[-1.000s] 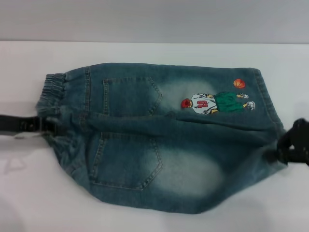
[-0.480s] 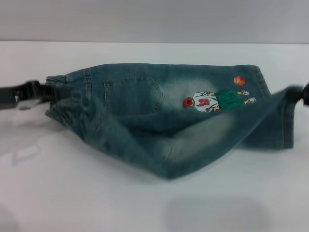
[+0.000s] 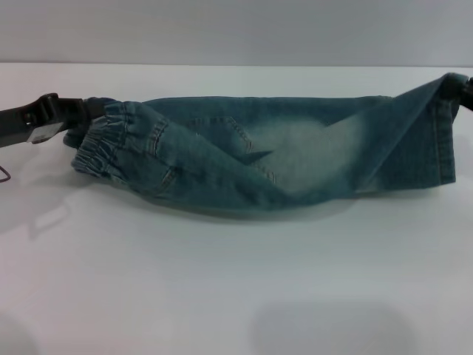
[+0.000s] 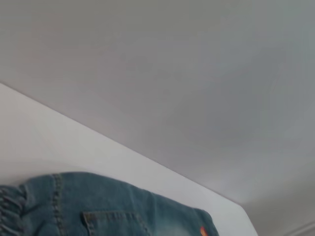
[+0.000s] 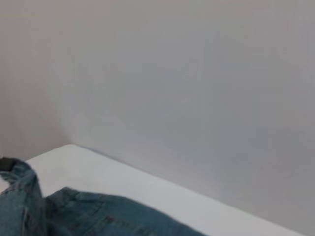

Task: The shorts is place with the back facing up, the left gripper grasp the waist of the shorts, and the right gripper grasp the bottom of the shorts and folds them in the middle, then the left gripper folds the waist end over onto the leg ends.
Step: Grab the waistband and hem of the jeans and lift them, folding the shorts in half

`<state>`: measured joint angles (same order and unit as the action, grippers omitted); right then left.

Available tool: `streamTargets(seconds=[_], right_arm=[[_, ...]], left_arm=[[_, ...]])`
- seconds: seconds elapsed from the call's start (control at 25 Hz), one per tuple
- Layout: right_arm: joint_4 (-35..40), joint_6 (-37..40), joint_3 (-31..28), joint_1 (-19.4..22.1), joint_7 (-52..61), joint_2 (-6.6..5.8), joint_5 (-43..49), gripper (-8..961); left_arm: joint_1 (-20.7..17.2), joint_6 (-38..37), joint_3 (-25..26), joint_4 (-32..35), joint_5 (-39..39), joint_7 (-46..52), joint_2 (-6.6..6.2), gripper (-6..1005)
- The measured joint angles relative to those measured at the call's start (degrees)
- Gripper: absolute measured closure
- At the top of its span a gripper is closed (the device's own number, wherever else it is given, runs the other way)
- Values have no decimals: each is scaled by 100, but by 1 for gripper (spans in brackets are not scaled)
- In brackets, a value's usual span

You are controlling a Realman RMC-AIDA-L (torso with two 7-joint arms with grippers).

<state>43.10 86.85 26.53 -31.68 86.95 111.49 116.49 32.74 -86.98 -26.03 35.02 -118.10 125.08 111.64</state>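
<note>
Head view shows the blue faded-wash denim shorts (image 3: 281, 159) doubled lengthwise into a long strip lying along the far edge of the white table (image 3: 222, 288), the pale bleached patch and one stitched back pocket facing up. No readable writing or label shows. The slim black left gripper (image 3: 87, 112) sits at the table's left edge, jaws clamped on the ruched elastic waist of the shorts (image 3: 103, 144). At the right edge, the black right gripper (image 3: 463, 87) pinches the stitched hem at the bottom of the shorts (image 3: 442, 137), lifting that corner.
</note>
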Motion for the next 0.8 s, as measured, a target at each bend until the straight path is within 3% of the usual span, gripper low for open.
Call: streamTargets(seconds=[0.52,0.8], right_arm=[[-174,-691,23,-29,63,4,9,955],[-623,-1078,37,-17,63,-42,56,954]], left_arm=[[-21,1031,22,-5,245,-1,95,951],[0,1375,28,-5,302,-1,122,951]])
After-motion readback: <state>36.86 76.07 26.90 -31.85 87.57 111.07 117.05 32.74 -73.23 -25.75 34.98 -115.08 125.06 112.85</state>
